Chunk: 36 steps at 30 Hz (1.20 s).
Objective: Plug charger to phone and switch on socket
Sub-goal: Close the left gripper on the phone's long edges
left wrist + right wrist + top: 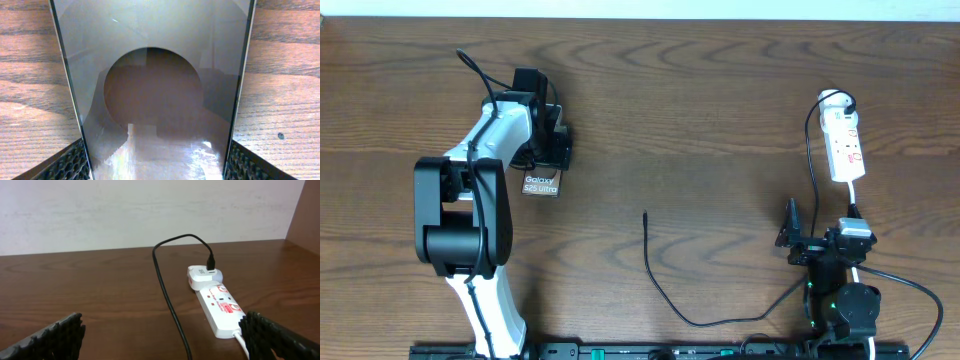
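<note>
The left gripper (pixel 159 167) is pinching the phone (pixel 541 183) between its fingers, toward the left edge of the tabletop (pixel 720 80). The right gripper (pixel 162 330) is hanging spread wide and empty near the front right corner. The charger (pixel 646 235) is lying mid-tabletop, and the socket (pixel 845 146) is sitting by the right edge.

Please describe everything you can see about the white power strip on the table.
The power strip is a white, elongated plastic-looking bar with outlet holes and red marks. It lies flat on the wooden table, at the robot's right. A white adapter is plugged into its far end, with a black cable entering the adapter. A white cord leaves its near end. No fingers touch it.
</note>
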Tool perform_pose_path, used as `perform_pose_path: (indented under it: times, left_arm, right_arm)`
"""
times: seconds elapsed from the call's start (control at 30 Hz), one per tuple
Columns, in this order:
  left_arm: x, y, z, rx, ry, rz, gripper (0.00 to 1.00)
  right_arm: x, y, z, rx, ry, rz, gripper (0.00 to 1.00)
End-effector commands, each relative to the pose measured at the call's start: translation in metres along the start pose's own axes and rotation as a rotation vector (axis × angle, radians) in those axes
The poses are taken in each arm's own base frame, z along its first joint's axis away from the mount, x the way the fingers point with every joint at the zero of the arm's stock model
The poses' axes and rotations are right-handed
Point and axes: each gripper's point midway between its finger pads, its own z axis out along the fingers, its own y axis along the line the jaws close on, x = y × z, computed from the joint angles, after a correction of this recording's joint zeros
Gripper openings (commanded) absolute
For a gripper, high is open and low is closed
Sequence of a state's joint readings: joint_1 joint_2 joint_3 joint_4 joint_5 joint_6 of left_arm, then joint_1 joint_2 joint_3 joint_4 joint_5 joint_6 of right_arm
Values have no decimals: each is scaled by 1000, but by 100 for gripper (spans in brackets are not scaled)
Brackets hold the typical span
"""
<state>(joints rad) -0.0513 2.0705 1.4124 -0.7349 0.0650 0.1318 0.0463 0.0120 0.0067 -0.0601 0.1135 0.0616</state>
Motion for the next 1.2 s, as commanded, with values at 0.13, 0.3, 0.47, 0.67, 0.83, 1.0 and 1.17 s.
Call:
perform_pose_path:
  times: [0.13, 0.3, 0.47, 0.67, 0.83, 1.0, 1.17]
  left_arm:
    - [12, 0, 15, 6, 54, 3, 76]
    - [12, 0, 15, 6, 54, 3, 73]
    - [12, 0, 15, 6, 54, 3, 73]
    - [12, 0, 15, 6, 54, 3, 72]
    - [12, 0, 15, 6, 54, 3, 71]
    - [12, 0, 15, 7, 55, 3, 68]
    - [12, 0, 15, 7, 55, 3, 68]
  right_arm:
    - [0, -1, 0, 8, -2, 12, 99]
    - [0, -1, 0, 8, -2, 12, 99]
    - [0, -1, 0, 8, -2, 12, 99]
    - [0, -1, 0, 8, -2, 12, 99]
    - [0, -1, 0, 8, -2, 12, 99]
    - [0, -1, 0, 8, -2, 12, 99]
    - [0, -1, 0, 8, -2, 12, 99]
